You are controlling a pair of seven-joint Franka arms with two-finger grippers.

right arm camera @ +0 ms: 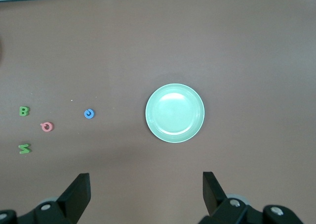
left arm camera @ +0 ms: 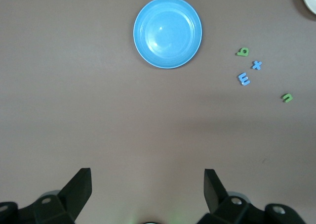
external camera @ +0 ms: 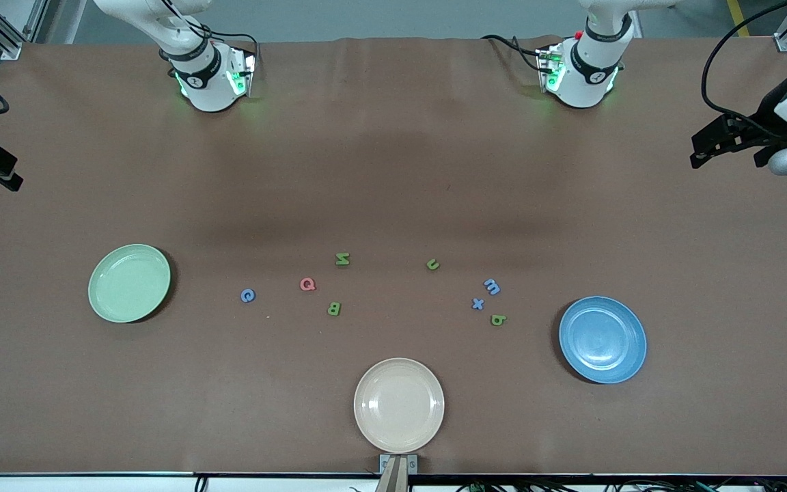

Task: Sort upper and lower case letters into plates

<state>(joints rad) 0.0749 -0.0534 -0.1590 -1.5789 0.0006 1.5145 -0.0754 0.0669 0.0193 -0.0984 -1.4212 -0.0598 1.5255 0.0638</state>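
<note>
Left wrist view shows the left gripper [left arm camera: 147, 187] with its two black fingers spread wide and nothing between them. It hangs up high over the table, at the left arm's end, and waits. Below it sits the blue plate [left arm camera: 167, 32], with nothing in it. Beside that plate are four small letters: a green b [left arm camera: 243, 51], a blue x [left arm camera: 256, 65], a blue m [left arm camera: 244, 78] and a green one that may be a u or an n [left arm camera: 287, 98]; it is too small to tell.

The right gripper [right arm camera: 146, 187] is the same: fingers wide apart, nothing held, up high over the right arm's end of the table, waiting. Under it is the mint green plate [right arm camera: 175, 112], also bare. Near it lie a blue G [right arm camera: 89, 113], a pink Q [right arm camera: 47, 127], a green B [right arm camera: 23, 111] and a green N [right arm camera: 24, 148].

From the front camera, all eight letters lie in a loose row across the middle of the table [external camera: 393, 171], between the two plates. A cream plate [external camera: 399, 404] sits at the table's front edge, nearest the camera.

No letter is sorted yet. The letters look thin, light and flat, maybe foam. I think a gripper should come straight down and pinch a letter across its narrow sides. The x and m lie close together, so care is needed there.
</note>
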